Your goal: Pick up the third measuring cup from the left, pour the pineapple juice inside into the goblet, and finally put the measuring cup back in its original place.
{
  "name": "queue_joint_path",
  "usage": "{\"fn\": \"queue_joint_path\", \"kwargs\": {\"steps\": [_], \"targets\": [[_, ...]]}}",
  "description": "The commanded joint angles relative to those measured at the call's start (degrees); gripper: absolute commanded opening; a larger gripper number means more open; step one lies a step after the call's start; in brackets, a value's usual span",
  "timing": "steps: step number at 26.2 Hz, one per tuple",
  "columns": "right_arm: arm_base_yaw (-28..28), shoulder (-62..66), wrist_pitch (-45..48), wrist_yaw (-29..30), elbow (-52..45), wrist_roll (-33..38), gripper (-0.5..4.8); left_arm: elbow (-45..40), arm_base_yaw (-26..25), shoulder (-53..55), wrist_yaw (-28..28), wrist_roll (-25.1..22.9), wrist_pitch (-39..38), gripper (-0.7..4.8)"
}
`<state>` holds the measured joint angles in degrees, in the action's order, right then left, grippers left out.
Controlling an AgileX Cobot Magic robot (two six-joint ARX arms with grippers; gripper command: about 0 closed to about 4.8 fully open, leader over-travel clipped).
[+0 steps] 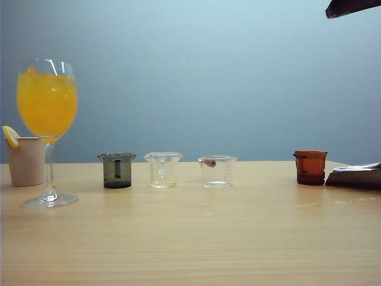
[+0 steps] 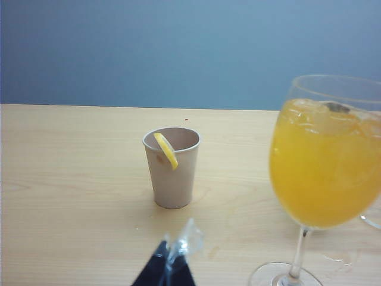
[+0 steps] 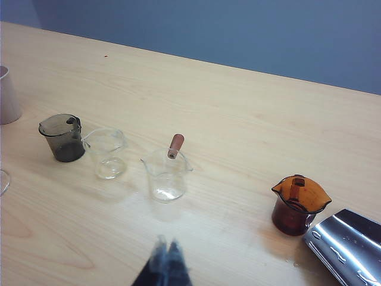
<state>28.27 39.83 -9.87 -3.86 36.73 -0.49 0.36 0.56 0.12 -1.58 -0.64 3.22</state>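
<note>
worktop point(image 1: 190, 238) wide, bare in front. goblet point(image 1: 47, 128) stands far left, bowl full of orange-yellow drink. third measuring cup point(image 3: 167, 174) upright back in row, looks empty, brown stick-like piece at rim, between clear cup point(image 3: 107, 152) and amber cup point(image 3: 299, 204). task looks nearly done; step in hand judged as retreat. right gripper point(image 3: 165, 265) fingers pressed together, holding nothing, near cup: back away without nudging row. left gripper point(image 2: 169, 268) fingers look together, near goblet foot: avoid stem.

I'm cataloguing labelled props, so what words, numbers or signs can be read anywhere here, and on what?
None can be read.
third measuring cup: faint scale marks on its wall, too small to read.
goblet, beige cup, grey cup, amber cup: no text shows.
</note>
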Motion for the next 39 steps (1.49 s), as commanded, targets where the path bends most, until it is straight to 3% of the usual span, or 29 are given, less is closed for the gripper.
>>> {"fn": "queue_joint_path", "kwargs": {"steps": [1, 8, 16, 18, 20, 25, 26, 28, 39], "targets": [[0.0, -0.1, 0.7, -0.1, 0.3, 0.1, -0.05, 0.2, 0.0, 0.0, 0.3, -0.4, 0.6, -0.02], [0.0, -0.1, 0.7, -0.1, 0.3, 0.1, -0.05, 0.2, 0.0, 0.0, 0.3, -0.4, 0.6, -0.02], [-0.5, -0.6, 0.6, -4.6, 0.2, -1.4, -0.05, 0.2, 0.0, 0.0, 0.3, -0.4, 0.6, -0.02], [-3.7, -3.8, 1.6, -9.8, -1.3, -1.3, -0.05, 0.2, 0.0, 0.0, 0.3, -0.4, 0.6, -0.02], [-8.9, -8.3, 4.1, -11.1, -5.0, -1.3, -0.05, 0.2, 0.0, 0.0, 0.3, -0.4, 0.6, -0.02], [-18.0, -17.9, 13.7, -10.7, -15.8, -1.4, -0.05, 0.2, 0.1, 0.0, 0.3, -0.4, 0.6, -0.02], [-19.8, -21.9, 15.3, -7.8, -19.4, -1.3, -0.05, 0.2, 0.0, 0.0, 0.3, -0.4, 0.6, -0.02], [-20.4, -27.1, 15.3, -5.1, -22.9, -1.3, -0.05, 0.2, 0.0, 0.0, 0.3, -0.4, 0.6, -0.02], [-22.0, -39.8, 15.5, -5.0, -33.4, -1.3, -0.05, 0.2, 0.0, 0.0, 0.3, -0.4, 0.6, -0.02]]}}
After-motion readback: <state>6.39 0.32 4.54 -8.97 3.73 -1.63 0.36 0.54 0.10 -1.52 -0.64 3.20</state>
